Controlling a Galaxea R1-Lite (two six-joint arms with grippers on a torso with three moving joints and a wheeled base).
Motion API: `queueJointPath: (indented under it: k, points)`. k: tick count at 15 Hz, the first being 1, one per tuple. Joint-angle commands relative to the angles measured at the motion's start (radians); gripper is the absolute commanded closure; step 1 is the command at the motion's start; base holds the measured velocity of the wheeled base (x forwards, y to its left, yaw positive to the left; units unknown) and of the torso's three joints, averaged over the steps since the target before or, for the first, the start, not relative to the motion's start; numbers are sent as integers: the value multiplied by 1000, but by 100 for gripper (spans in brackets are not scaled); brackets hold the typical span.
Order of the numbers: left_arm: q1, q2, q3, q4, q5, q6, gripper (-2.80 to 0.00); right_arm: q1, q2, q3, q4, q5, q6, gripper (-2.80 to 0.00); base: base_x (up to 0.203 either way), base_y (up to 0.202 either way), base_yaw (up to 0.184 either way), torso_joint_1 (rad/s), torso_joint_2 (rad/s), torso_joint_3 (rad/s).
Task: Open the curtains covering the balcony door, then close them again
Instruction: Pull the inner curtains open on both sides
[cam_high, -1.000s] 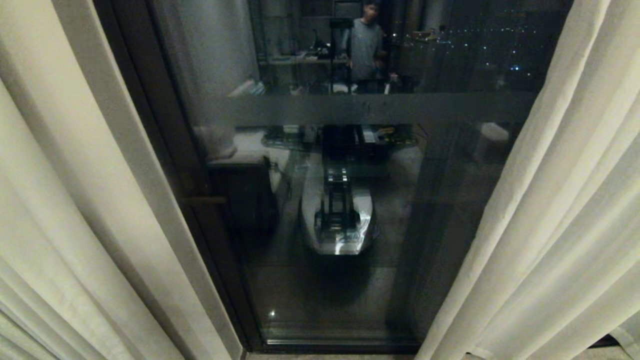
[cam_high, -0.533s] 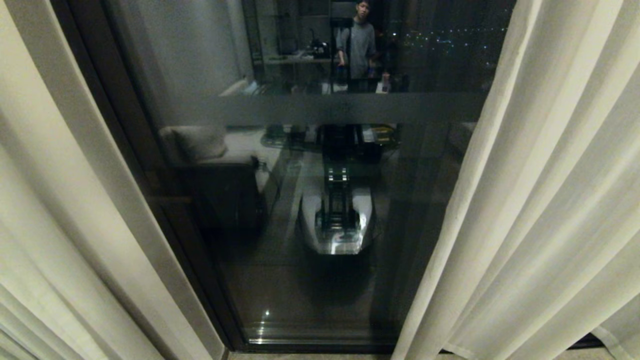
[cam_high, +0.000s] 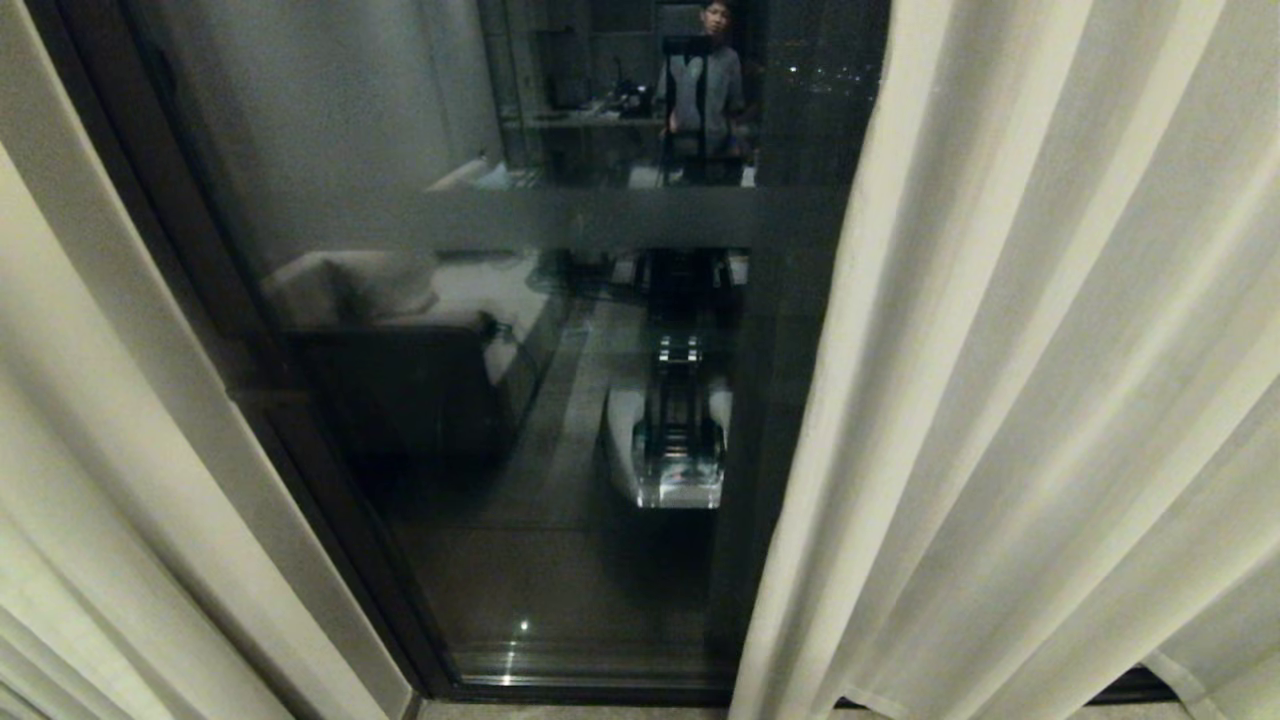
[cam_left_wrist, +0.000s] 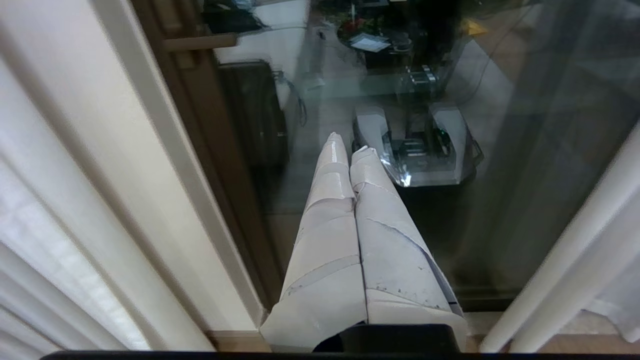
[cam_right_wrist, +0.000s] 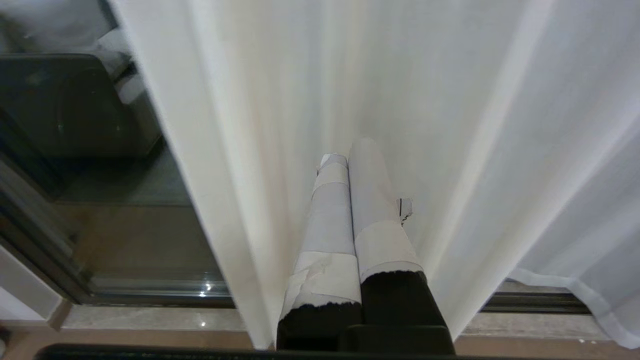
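**Curtains parted, glass showing between them**

While the robot faces the balcony door (cam_high: 560, 400), the head view shows a strip of dark glass between two panels of the curtains: a left curtain panel (cam_high: 90, 480) and a right curtain panel (cam_high: 1020, 400). Against the picture of a second ago the whole scene has slid to the left, the right panel now filling more of the frame and the glass strip looking narrower; since the door frame shifts too, that is the robot moving sideways, not the cloth being pulled. A frosted band (cam_high: 600, 215) crosses the pane, and the glass mirrors the robot's base and a person (cam_high: 705, 90) standing behind. Neither arm shows here.

From the left wrist, the left gripper (cam_left_wrist: 348, 145) points ahead at the glass near the door's dark frame (cam_left_wrist: 210, 130), its taped fingers (cam_left_wrist: 330, 210) pressed together and empty. The left panel hangs beside it, not touching.

From the right wrist, the right gripper (cam_right_wrist: 348, 150) hangs just in front of the right panel's folds, its fingers closed on nothing. The panel's hem (cam_right_wrist: 560, 287) ends just above the door's bottom track (cam_right_wrist: 150, 295).
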Motion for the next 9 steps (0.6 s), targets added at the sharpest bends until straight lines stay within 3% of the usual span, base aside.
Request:
queueJointPath:
  k: [1, 9]
  points:
    - [0, -2, 0, 0, 0, 0, 0, 1, 0, 0, 0, 0, 0, 0, 0, -192, 1, -2, 2, 1]
    - [0, -2, 0, 0, 3, -1, 0, 1, 2, 0, 0, 0, 0, 0, 0, -172, 3, 6, 2, 1]
